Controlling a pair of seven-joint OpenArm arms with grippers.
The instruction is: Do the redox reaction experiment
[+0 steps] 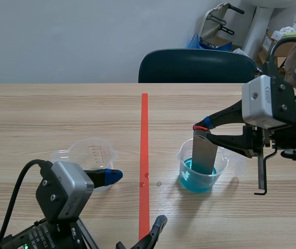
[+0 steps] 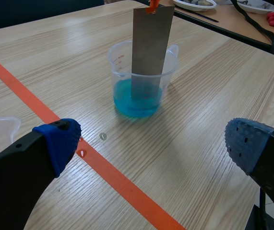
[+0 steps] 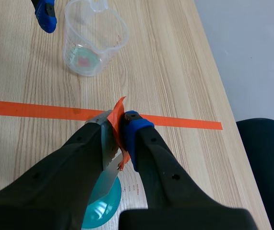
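Metal strip (image 1: 205,153) is clamped at its top by the R tool (image 1: 202,128), lower end dipped in blue soln (image 1: 195,182) in the beaker (image 1: 185,155), right of centre. L tool (image 2: 151,143) is spread wide, nothing held, near left by an empty beaker (image 1: 88,153).

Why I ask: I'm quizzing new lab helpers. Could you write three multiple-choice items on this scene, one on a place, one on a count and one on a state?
1. Where is the lower end of the metal strip? A in a person's hand; B on a plate; C in the beaker of blue liquid.
2. How many clear beakers are in view? A one; B two; C three.
3. How is the left gripper? A open; B shut on the strip; C shut on a beaker.
Answers: 1 C, the right gripper holds it upright in the liquid. 2 B, the filled one plus an empty beaker. 3 A, its fingers stand apart around nothing.
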